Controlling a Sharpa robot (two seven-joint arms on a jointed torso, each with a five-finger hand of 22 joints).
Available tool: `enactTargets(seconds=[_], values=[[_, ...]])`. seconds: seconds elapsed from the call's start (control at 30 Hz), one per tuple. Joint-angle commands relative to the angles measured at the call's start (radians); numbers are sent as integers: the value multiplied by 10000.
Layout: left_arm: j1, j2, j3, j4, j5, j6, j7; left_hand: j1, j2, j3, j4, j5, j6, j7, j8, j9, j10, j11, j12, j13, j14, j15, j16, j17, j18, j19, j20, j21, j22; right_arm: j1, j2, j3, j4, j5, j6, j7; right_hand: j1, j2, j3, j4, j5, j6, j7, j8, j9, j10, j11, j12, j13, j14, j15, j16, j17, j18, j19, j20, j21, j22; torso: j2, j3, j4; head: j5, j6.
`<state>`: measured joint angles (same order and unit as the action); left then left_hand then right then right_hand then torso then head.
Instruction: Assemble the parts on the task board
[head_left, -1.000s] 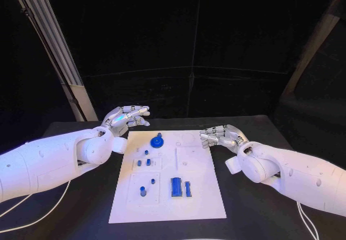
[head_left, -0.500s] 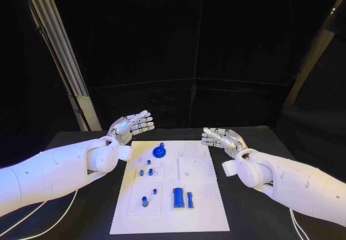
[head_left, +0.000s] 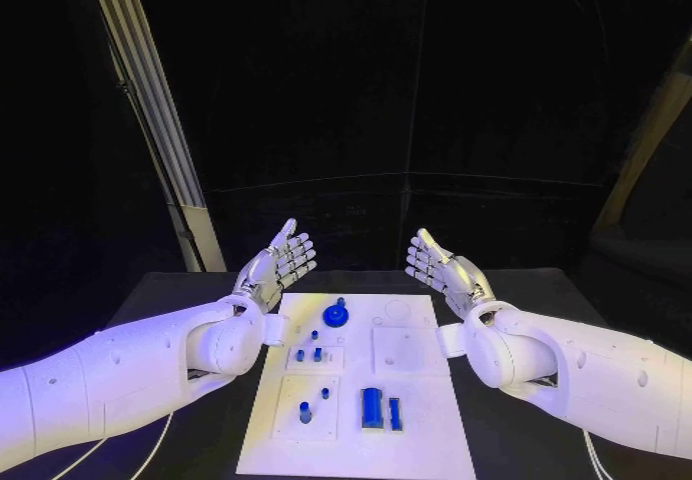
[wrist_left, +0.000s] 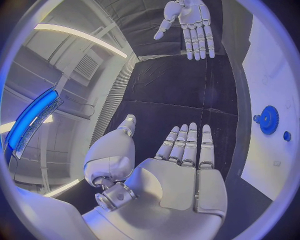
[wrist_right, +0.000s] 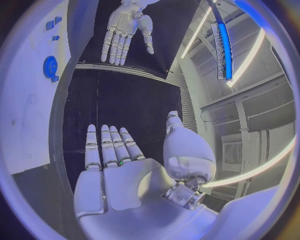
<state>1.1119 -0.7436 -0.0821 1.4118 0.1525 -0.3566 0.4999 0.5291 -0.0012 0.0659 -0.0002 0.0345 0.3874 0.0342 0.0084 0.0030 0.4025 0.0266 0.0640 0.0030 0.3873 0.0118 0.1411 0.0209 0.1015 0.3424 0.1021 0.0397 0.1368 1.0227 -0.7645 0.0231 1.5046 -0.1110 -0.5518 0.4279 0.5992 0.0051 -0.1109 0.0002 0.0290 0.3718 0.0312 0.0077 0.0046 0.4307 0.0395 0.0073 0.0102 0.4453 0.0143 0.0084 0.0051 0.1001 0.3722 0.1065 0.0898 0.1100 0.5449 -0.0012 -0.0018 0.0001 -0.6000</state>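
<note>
The white task board lies in the middle of the black counter, with blue parts on it. A blue gear stands at the board's far end, small blue pegs sit nearer its middle, and 2 blue bars lie at its near end. Whether each part sits in its final seat cannot be told, so this could fit a board awaiting assembly or one already assembled. The left hand and right hand hang raised off the board's far corners, fingers straight and apart, holding nothing. Nothing lies between either hand and the board.
</note>
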Motion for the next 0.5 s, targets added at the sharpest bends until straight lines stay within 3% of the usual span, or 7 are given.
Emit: enactTargets(seconds=[0.03,0.07,0.1,0.13,0.27,0.3,0.5], values=[[-153,-104,198,474,-892,-2226,154,-1633,12,-659,2,-345,-1196,-342,-84,-30,-1242,-266,-640,-30,-1193,-118,-440,-209,-1015,-1057,-314,-397,-422,131,-76,-94,326,879,-1701,758,-1818,-51,332,-2,-290,-1126,-312,-77,-46,-1307,-395,-73,-102,-1351,-143,-84,-51,-300,-1129,-327,-898,-334,-7,12,18,-1,0],[-249,-158,327,702,-1022,-2619,164,-1870,12,-659,2,-345,-1369,-342,-84,-30,-1419,-266,-640,-30,-1368,-118,-500,-209,-1015,-1211,-1021,-397,-484,186,-107,-147,453,968,-1887,821,-2111,-51,386,-2,-290,-1309,-312,-77,-46,-1521,-395,-73,-102,-1566,-143,-84,-51,-300,-1306,-1065,-898,-389,-7,12,18,-1,0],[-307,-190,404,840,-1101,-2857,169,-2012,12,-659,2,-345,-1474,-342,-84,-30,-1531,-266,-640,-30,-1473,-118,-532,-209,-1015,-1294,-1021,-397,-521,215,-123,-175,521,1016,-1986,855,-2270,-51,1109,-2,-290,-1406,-312,-77,-46,-1631,-395,-73,-102,-1688,-143,-84,-51,-300,-1409,-1065,-898,-1100,-7,12,18,-1,0],[-360,-219,475,966,-1173,-3074,175,-2102,12,-659,2,-345,-1542,-342,-84,-30,-1596,-266,-640,-30,-1533,-118,-562,-209,-1015,-1348,-1021,-397,-542,238,-136,-198,574,1054,-2065,882,-2377,-51,1109,-2,-290,-1473,-312,-77,-46,-1709,-395,-73,-102,-1766,-143,-84,-51,-1001,-1468,-1065,-898,-1100,-7,12,18,-1,0],[-522,-309,691,1351,-1392,-3736,191,-2593,12,-659,2,-345,-1896,-342,-84,-30,-1970,-266,-640,-30,-1902,-118,-688,-209,-1015,-1668,-1021,-397,-1368,273,-155,-231,654,1110,-2182,921,-2922,-51,1109,-2,-290,-1813,-312,-77,-46,-2101,-395,-73,-102,-2174,-143,-84,-51,-1001,-1801,-1065,-898,-1100,-7,12,18,-1,0],[-562,-332,745,1446,-1447,-3901,195,-2736,12,-659,2,-345,-2007,-342,-84,-30,-2080,-266,-640,-30,-1999,-118,-1411,-209,-1015,-1749,-1021,-397,-1368,273,-155,-231,654,1110,-2182,921,-3061,-51,1109,-2,-290,-1901,-312,-77,-46,-2202,-395,-73,-102,-2278,-143,-84,-51,-1001,-1882,-1065,-898,-1100,-7,12,18,-1,0],[-619,-364,821,1582,-1525,-4134,201,-3264,12,-659,2,-345,-2393,-342,-84,-30,-2480,-266,-640,-30,-2389,-118,-1411,-209,-1015,-2103,-1021,-397,-1368,273,-155,-231,654,1110,-2182,921,-3664,-51,1109,-2,-290,-2274,-312,-77,-46,-2633,-395,-73,-102,-2723,-143,-84,-51,-1001,-2263,-1065,-898,-1100,-7,12,18,-1,0]])
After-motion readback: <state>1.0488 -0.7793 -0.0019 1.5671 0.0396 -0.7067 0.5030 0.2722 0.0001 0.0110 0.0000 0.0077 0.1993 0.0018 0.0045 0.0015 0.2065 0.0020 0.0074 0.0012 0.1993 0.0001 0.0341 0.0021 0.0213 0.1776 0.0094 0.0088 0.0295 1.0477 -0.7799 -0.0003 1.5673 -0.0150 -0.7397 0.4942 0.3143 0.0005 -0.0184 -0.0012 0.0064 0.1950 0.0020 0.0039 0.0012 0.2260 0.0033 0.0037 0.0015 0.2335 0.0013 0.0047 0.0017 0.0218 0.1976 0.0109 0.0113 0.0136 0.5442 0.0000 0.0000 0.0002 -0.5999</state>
